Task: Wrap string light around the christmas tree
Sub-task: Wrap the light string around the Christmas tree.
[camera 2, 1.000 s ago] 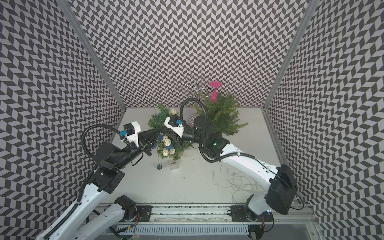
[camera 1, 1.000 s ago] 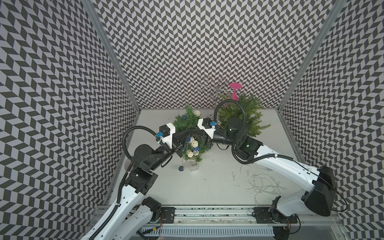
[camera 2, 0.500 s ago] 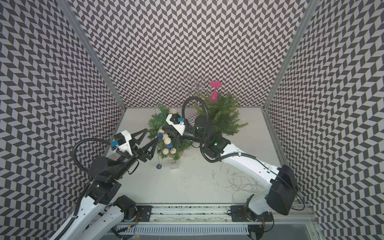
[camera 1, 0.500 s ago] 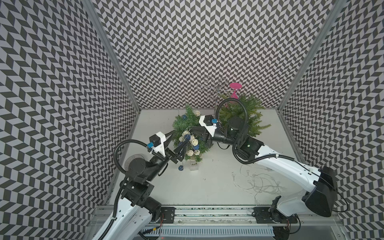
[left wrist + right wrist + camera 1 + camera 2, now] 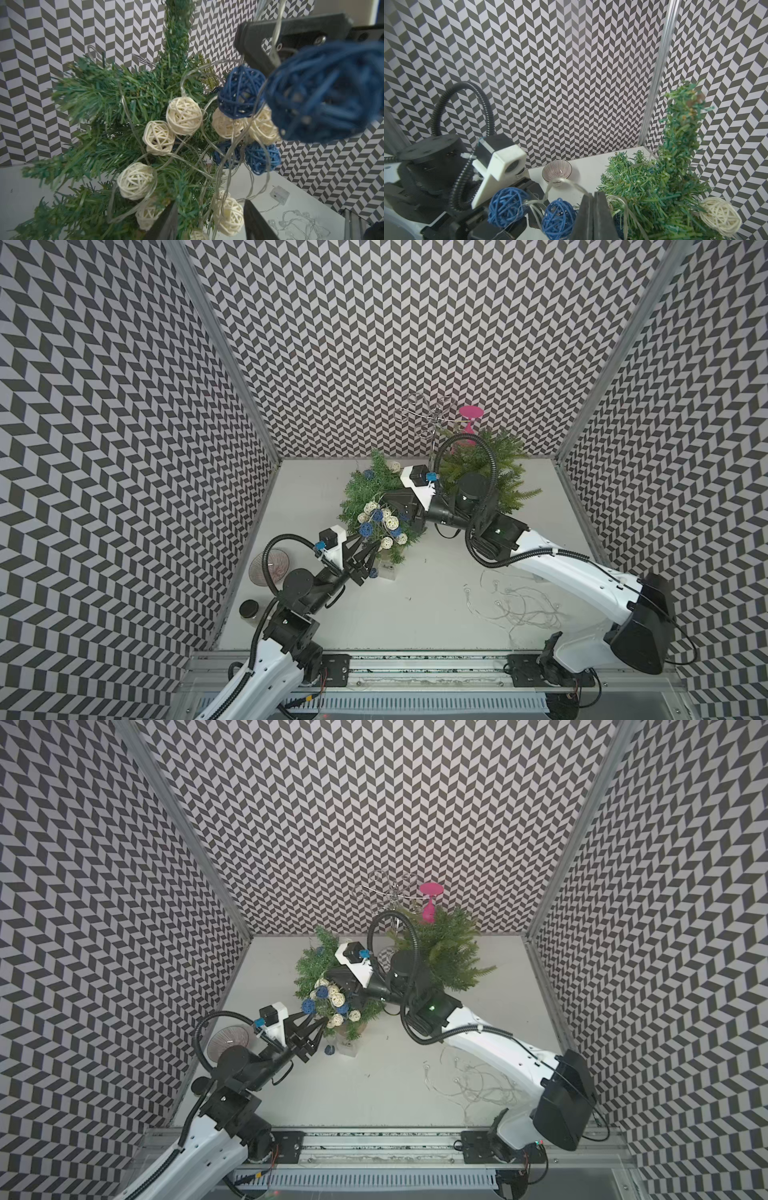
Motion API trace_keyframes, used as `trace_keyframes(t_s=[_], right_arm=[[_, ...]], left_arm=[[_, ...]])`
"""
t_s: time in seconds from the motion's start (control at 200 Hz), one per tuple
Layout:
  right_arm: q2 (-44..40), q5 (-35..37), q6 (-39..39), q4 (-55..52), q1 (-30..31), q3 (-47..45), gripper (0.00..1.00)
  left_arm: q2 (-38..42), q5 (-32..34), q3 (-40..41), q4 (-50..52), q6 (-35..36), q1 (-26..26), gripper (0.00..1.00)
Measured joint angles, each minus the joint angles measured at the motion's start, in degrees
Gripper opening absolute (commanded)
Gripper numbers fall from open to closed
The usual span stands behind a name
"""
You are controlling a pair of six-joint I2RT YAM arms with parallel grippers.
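The small green christmas tree (image 5: 376, 493) (image 5: 320, 965) (image 5: 108, 97) stands mid-table. The string light (image 5: 384, 522) (image 5: 184, 115), a clear wire with white and blue wicker balls, is bunched on its front side. My right gripper (image 5: 390, 510) (image 5: 593, 216) reaches over the tree and is shut on the string light's wire, with two blue balls (image 5: 558, 216) hanging beside it. My left gripper (image 5: 368, 556) (image 5: 316, 1029) (image 5: 209, 220) is open just in front of the tree's lower branches. A white ball (image 5: 227, 216) shows between its fingers, untouched.
A second green plant (image 5: 486, 472) and a wire rack with a pink glass (image 5: 469, 423) stand at the back. A striped bowl (image 5: 269, 567) and a dark-lidded jar (image 5: 249, 608) sit at left. Another loose clear light string (image 5: 519, 610) lies front right, and a battery box (image 5: 279, 193) by the tree's base.
My left gripper let go, opened and drew back from the tree toward the front left; its jaws have since narrowed. The right gripper stays shut on the wire at the tree.
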State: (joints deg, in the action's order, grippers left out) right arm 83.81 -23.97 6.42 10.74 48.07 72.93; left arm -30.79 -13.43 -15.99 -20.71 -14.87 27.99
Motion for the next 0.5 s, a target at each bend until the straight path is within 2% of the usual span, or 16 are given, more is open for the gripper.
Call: trace_keyframes(t_s=[0.085, 0.19, 0.265, 0.325, 0.37, 0.501], right_arm=[[0.0, 0.0, -0.1, 0.0, 0.0, 0.0, 0.00], [0.0, 0.0, -0.1, 0.0, 0.0, 0.0, 0.00], [0.0, 0.0, -0.1, 0.0, 0.0, 0.0, 0.00], [0.0, 0.0, -0.1, 0.0, 0.0, 0.0, 0.00], [0.0, 0.1, -0.1, 0.0, 0.0, 0.0, 0.00], [0.0, 1.6, 0.0, 0.0, 0.0, 0.0, 0.00]], left_arm=[[-3.8, -0.8, 0.0, -2.3, 0.3, 0.0, 0.40], [-7.1, -1.0, -0.3, -3.8, 0.1, 0.2, 0.20], [-7.7, -0.2, -1.3, -4.1, 0.4, 0.7, 0.09], [-7.4, 0.5, -2.2, -4.2, 0.5, 0.9, 0.09], [-6.7, 0.9, -2.7, -4.1, 0.5, 0.9, 0.00], [-1.3, 2.1, -2.8, -2.1, 0.0, 0.9, 0.00]])
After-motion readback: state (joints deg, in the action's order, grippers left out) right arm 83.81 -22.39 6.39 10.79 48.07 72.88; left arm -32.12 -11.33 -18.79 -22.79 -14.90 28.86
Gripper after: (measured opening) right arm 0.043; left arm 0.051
